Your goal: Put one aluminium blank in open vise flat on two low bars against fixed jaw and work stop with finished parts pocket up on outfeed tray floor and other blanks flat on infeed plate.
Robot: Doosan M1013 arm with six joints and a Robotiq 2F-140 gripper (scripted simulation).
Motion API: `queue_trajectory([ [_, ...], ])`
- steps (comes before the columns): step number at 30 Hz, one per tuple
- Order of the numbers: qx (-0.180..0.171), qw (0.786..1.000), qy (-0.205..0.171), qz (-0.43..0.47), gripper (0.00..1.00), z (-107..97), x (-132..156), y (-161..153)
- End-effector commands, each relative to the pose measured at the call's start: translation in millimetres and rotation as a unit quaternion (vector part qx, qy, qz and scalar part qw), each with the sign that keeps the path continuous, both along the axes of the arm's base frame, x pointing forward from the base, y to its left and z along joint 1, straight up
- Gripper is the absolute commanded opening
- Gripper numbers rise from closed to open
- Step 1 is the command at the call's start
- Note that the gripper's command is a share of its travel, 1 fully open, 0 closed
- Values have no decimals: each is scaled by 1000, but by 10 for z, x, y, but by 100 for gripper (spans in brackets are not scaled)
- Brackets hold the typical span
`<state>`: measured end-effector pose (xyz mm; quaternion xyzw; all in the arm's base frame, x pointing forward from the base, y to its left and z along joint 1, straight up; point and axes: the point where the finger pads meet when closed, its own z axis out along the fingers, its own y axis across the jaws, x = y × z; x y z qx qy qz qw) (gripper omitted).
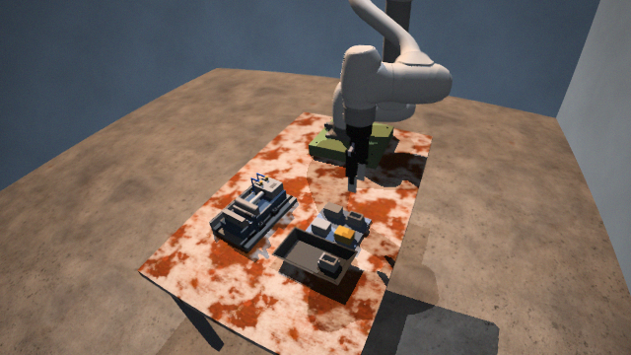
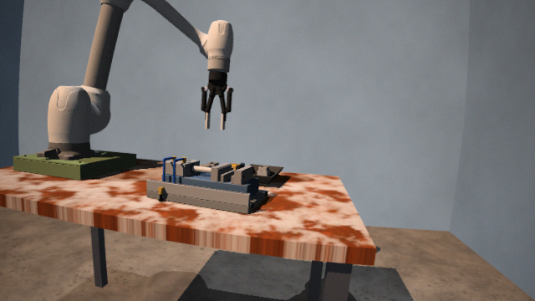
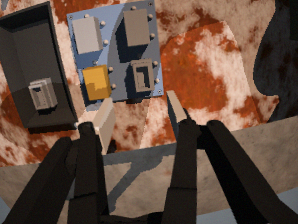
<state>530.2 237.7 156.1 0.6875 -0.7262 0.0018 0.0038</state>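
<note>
While one pocketed grey part (image 1: 355, 219) (image 3: 143, 76) remains on the blue infeed plate (image 1: 313, 228) (image 3: 112, 55), beside the brass block (image 1: 344, 235) (image 3: 96, 82), I judge its transfer in hand; the claw (image 1: 356, 184) (image 2: 215, 129) (image 3: 140, 105) stands part-open, empty, above that plate's robot side. Next, I must lower and straddle it. Smooth aluminium blanks (image 1: 332, 211) (image 3: 136, 27) share the plate; the vise (image 1: 246, 212) (image 2: 209, 184), across from it, appears unloaded.

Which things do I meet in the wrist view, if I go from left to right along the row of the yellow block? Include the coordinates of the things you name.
Dark tray (image 1: 303, 256) (image 3: 37, 55) with a pocketed part (image 1: 328, 262) (image 3: 43, 95) inside → yellow block (image 1: 344, 235) (image 3: 96, 82) → another pocketed part (image 1: 355, 218) (image 3: 149, 75).
</note>
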Motion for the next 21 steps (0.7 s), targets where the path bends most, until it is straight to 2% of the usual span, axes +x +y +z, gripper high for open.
queue_trajectory([
  [1,1,1000,0,0,40,-34,-25,21],
  [9,1,1000,0,0,40,-162,-26,21],
  [21,1,1000,0,0,40,-621,-26,20],
])
